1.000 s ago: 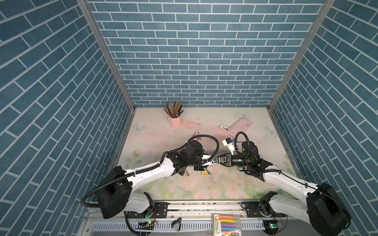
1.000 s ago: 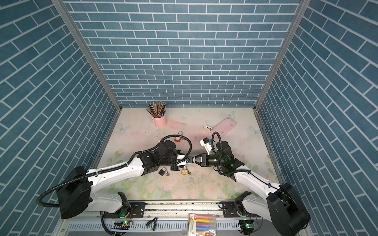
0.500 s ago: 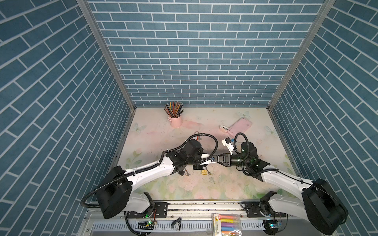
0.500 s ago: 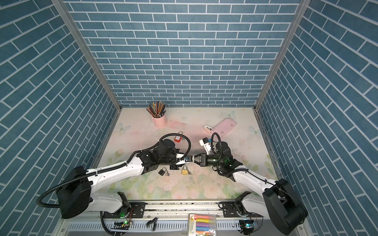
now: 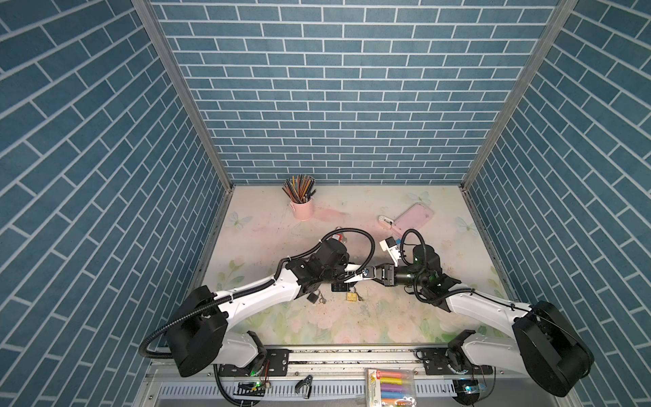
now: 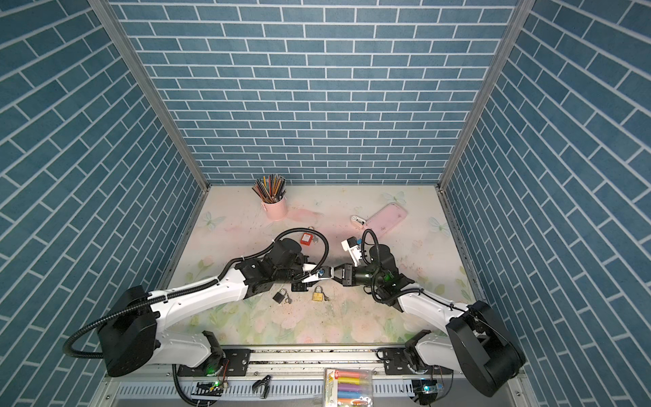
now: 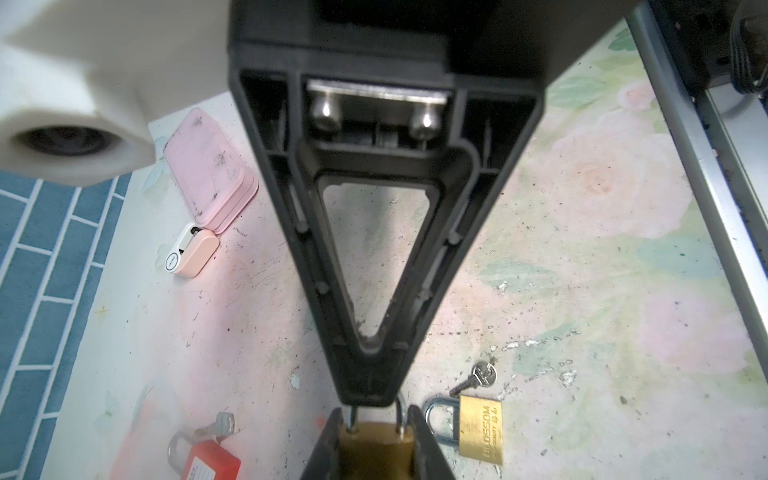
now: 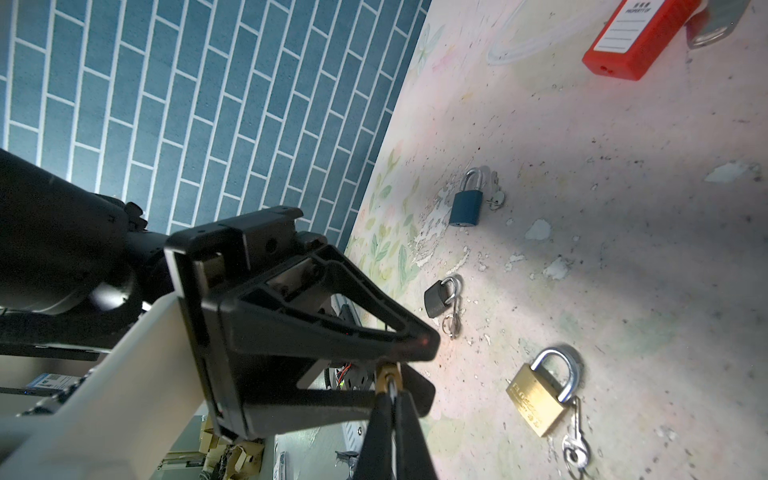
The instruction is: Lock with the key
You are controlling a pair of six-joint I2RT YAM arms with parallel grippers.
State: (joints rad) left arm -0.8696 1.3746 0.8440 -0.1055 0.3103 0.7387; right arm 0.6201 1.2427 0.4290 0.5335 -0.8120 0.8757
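Nearest you, toward 7 o'clock from where the two grippers met, a Blossom padlock (image 6: 318, 294) lay flat on the desk (image 6: 352, 317) with a small key (image 7: 482, 376) just beside it. A dark padlock (image 6: 279, 297) lay at 8 o'clock. Neither was in hand.

Over the middle of the desk, your left gripper (image 7: 376, 419) was narrowed onto the held brass padlock (image 7: 376, 451), clamping the body across its width by the two narrow sides. Facing it, your right gripper (image 8: 392, 399) was pinched fully together on what looked like that lock's shackle (image 7: 400, 409). You could not tell whether a key sat in this lock, because the keyway end was hidden.

You should have expected this lock to feel dense for its size and completely rigid. Its smooth metal sides could slip under the pads, so the body was the place to hold it, as the left gripper did. The shackle was a thin round bar, and a pinch there alone would probably have let the body swing or twist. Any key was small, flat and light, and best taken by its head with the blade left free.

Farther out, a red padlock (image 6: 306, 239) lay at 11 o'clock, with a pencil cup (image 6: 275, 211) beyond it. A pink case (image 6: 385, 218) lay at 1 o'clock.
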